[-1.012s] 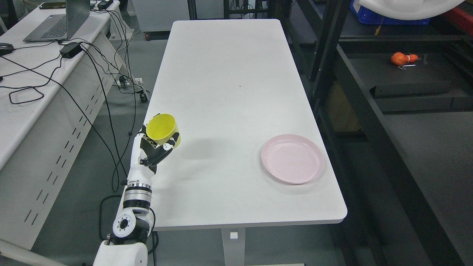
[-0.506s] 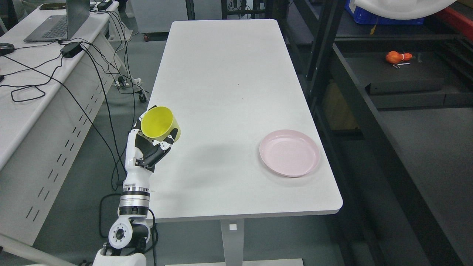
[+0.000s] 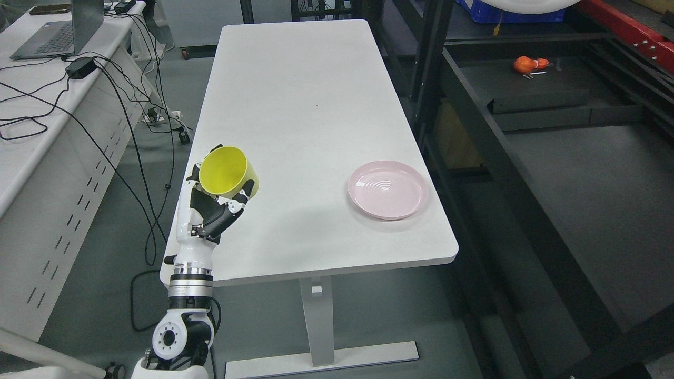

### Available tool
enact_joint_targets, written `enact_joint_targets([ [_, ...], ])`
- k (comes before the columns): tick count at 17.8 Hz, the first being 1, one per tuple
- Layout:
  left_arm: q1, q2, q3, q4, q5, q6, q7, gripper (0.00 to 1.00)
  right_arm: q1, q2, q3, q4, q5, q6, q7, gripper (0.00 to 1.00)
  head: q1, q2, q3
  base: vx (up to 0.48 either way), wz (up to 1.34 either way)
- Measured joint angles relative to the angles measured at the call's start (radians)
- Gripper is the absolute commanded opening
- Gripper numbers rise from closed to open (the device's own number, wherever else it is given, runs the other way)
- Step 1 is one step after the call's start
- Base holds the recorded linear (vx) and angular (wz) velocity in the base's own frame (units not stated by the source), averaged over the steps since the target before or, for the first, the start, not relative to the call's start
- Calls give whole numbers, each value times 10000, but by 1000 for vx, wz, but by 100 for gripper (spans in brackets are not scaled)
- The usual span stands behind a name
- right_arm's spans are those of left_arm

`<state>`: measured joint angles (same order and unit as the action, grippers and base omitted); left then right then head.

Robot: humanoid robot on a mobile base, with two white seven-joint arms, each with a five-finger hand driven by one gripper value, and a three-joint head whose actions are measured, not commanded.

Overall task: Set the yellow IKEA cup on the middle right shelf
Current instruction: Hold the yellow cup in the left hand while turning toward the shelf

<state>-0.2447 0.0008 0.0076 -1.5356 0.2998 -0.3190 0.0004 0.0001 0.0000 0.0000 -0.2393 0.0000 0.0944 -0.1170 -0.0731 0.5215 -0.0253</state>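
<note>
We note the yellow cup (image 3: 227, 172) held in the left hand (image 3: 213, 210), above the left edge of the white table (image 3: 310, 105). The cup is tipped: its open mouth faces up and toward the camera, slightly left, so we look straight into the hollow; its axis runs from the mouth down and away to the right, base toward the tabletop. The black-and-white fingers (image 3: 243, 196) curl around the lower wall of the cup, closed on it (thumb side hidden behind the rim). The cup is a short, smooth cylinder of matte plastic with a thin round lip.

The forearm is glossy white shell with a ribbed metal wrist ring, rising from the bottom left. The right arm does not show.

A shallow round pink plate (image 3: 387, 189), faintly glossy, lies flat near the table's right edge, well apart from the cup. To the right stands a dark metal shelf (image 3: 553, 152) with flat matte boards; an orange object (image 3: 529, 63) rests on a far board.
</note>
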Motion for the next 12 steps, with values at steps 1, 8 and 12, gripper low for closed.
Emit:
enact_joint_targets([
  [1,21,-1,-5,-40,0,0,0,1,-1,0,0,0,0,0,0,99,0,0,0,-184,-108],
  [8,76,-5,-41,-274,-3,-24,8,1,-1,0,0,0,0,0,0,99,0,0,0,-209,-35],
  [12,29,-6,-59,-347,-4,-5,13,1,-1,0,0,0,0,0,0,99,0,0,0,-247,-43],
])
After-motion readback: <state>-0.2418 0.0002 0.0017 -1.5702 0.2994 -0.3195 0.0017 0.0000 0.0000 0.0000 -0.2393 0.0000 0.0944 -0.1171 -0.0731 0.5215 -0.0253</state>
